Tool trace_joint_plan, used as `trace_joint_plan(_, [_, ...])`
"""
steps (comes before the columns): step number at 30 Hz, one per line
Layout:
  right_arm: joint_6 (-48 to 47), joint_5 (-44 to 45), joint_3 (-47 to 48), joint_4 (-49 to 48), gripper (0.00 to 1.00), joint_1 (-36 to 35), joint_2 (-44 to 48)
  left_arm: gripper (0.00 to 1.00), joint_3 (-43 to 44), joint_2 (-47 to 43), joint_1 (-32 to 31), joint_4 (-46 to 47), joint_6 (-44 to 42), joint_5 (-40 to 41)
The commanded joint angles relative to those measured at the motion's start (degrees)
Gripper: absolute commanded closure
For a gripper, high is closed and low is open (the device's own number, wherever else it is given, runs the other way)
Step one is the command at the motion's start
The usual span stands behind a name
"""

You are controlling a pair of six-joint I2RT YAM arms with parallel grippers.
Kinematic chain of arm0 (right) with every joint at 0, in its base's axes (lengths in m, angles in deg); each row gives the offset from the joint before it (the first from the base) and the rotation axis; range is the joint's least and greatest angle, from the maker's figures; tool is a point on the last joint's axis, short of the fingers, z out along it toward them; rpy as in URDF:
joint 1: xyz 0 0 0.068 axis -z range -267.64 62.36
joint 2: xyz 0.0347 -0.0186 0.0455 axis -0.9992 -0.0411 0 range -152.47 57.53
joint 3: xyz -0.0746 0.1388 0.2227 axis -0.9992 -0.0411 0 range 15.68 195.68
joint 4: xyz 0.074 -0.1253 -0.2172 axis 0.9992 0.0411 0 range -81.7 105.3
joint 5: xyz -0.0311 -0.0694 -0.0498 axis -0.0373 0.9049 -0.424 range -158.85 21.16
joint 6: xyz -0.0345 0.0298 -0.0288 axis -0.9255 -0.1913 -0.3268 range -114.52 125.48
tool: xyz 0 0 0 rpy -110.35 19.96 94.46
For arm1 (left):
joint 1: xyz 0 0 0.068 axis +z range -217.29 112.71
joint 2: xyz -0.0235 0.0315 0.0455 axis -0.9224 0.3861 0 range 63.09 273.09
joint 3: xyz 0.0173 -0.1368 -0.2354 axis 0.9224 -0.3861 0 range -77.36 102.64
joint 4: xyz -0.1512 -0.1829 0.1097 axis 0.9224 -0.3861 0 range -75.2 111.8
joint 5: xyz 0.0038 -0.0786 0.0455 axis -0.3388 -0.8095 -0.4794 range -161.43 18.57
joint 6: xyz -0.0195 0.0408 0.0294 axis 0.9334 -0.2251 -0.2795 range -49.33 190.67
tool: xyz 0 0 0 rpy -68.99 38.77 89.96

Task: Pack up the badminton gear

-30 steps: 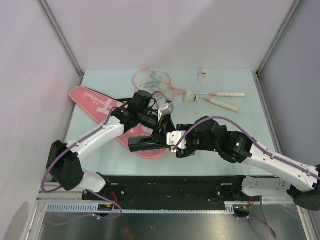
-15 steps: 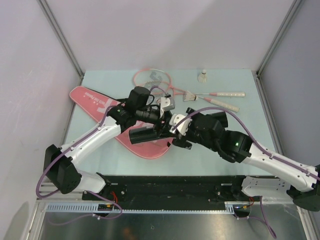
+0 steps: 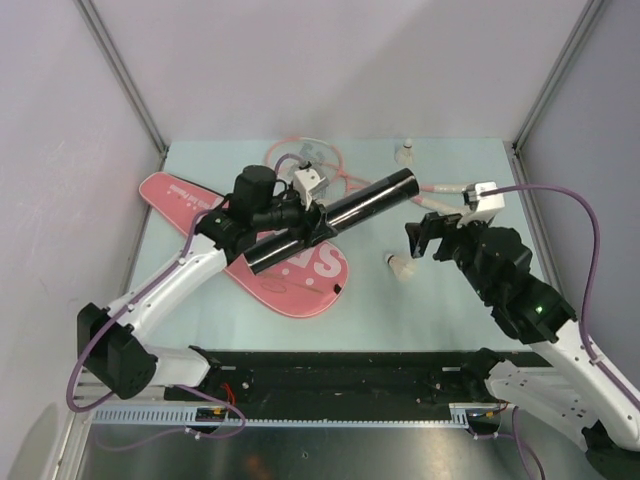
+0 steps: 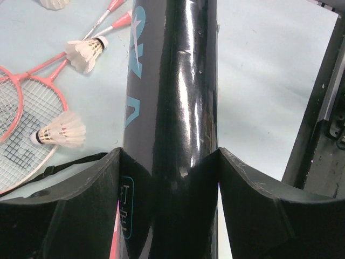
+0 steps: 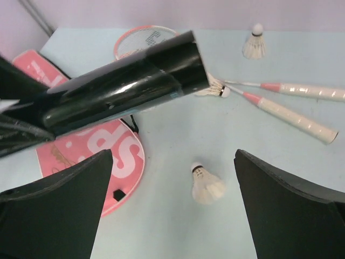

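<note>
The left claw [image 4: 170, 181] is clenched around the dark tube [image 3: 365, 203], held slanted at centre frame, its lower end over the pink bag [image 3: 295, 280]. The right claw [image 5: 172, 156] hangs spread wide, grasping nothing, above a loose shuttlecock [image 3: 401, 266] on the desk [image 3: 440, 310]. Both rackets [image 5: 294, 117] lie in the upper middle

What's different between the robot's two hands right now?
The left hand is shut on the dark tube, while the right hand is open and holds nothing. The left hand holds its tube up off the table, pointing across it. The right hand hangs over a loose shuttlecock on the table. Both hands have two dark fingers.
</note>
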Motion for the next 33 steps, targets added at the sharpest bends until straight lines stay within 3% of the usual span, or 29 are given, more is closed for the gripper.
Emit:
trace_joint_plan(1, [22.18, -1.28, -1.16, -2.72, 0.00, 4.22, -0.63, 0.63, -0.02, -3.50, -0.43, 5.12, 2.86, 2.25])
trace_joint_plan(3, [29.71, -11.39, -5.72, -12.52, 0.00, 7.22, -0.97, 0.63, -0.47, -3.76, -0.52, 6.70, 4.44, 1.82])
trace_joint_plan(4, [36.01, -12.63, -7.22, -16.06, 0.00, 7.66, -1.33, 0.63, -1.16, -4.20, -0.52, 7.32, 4.97, 1.29])
trace_joint_plan(8, [44.06, -15.97, -11.71, -33.00, 0.00, 8.28, -4.66, 0.63, -2.66, -4.82, -0.43, 11.44, 7.96, -2.14])
trace_joint_plan(17, [49.43, -17.83, -13.47, -47.18, 0.02, 8.10, -14.77, 0.62, -5.65, -6.84, -0.43, 19.08, 13.93, -7.50])
trace_joint_plan(20, [49.96, -18.27, -13.65, -51.41, 0.09, 7.66, -17.06, 0.61, -7.06, -7.54, -0.52, 22.08, 16.13, -8.91])
trace_joint_plan(22, [49.35, -18.27, -13.65, -53.18, 0.21, 7.14, -17.76, 0.60, -6.97, -7.37, -0.43, 22.35, 16.49, -9.26])
trace_joint_plan(25, [49.00, -17.74, -13.65, -54.94, 0.38, 6.52, -18.29, 0.53, -6.97, -6.93, -0.43, 22.35, 16.75, -9.17])
trace_joint_plan(27, [49.08, -18.18, -13.65, -56.26, 0.48, 6.26, -18.91, 0.43, -6.88, -6.49, -0.43, 22.35, 17.28, -9.52])
trace_joint_plan(33, [50.57, -18.01, -13.65, -59.78, 0.59, 5.55, -19.61, 0.23, -5.92, -2.98, -0.43, 21.74, 18.16, -12.95])
